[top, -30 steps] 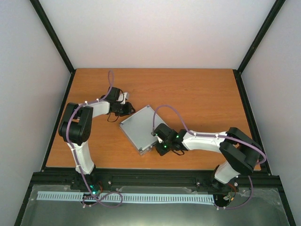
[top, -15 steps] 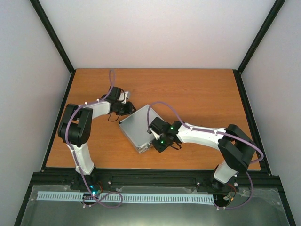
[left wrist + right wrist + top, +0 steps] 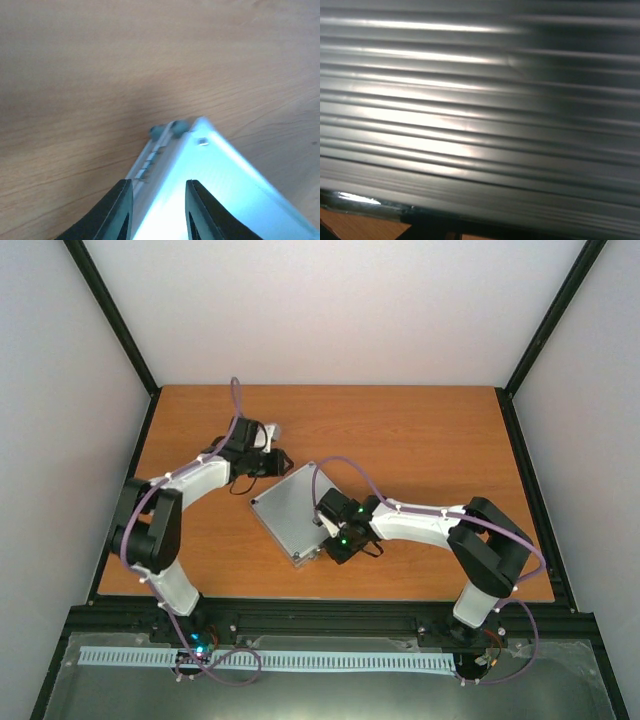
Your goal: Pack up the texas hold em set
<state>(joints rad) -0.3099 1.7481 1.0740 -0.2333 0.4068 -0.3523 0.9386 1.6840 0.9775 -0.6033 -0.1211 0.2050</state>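
Bases of both arms sit on a black rail (image 3: 330,618) along the near edge of the wooden table (image 3: 430,440).

From the right base, the right arm reaches leftward across the near half of the table. The right gripper (image 3: 325,528) is down on the near right side of the silver case (image 3: 288,505). From above, the black wrist hides the fingers. The right wrist view shows only ribbed, shiny metal pressed close to the lens, with a thin strip of wood at the bottom left. Whether those jaws are spread or pressed together cannot be told.

The case lies flat on the table, a little left of centre, with its lid closed. It is turned so that its corners point toward the near, far, left and right sides.

Farther back, the left arm bends up the left side of the table and turns inward. The left gripper (image 3: 278,464) is at the case's far left edge, near the far corner. In the left wrist view its two black fingers (image 3: 122,210) stand partly apart. The case's edge runs up between them to a corner with two small rounded bumps (image 3: 165,131). Whether the fingers touch the metal cannot be told. Bare wood stretches beyond that corner to the back of the table.
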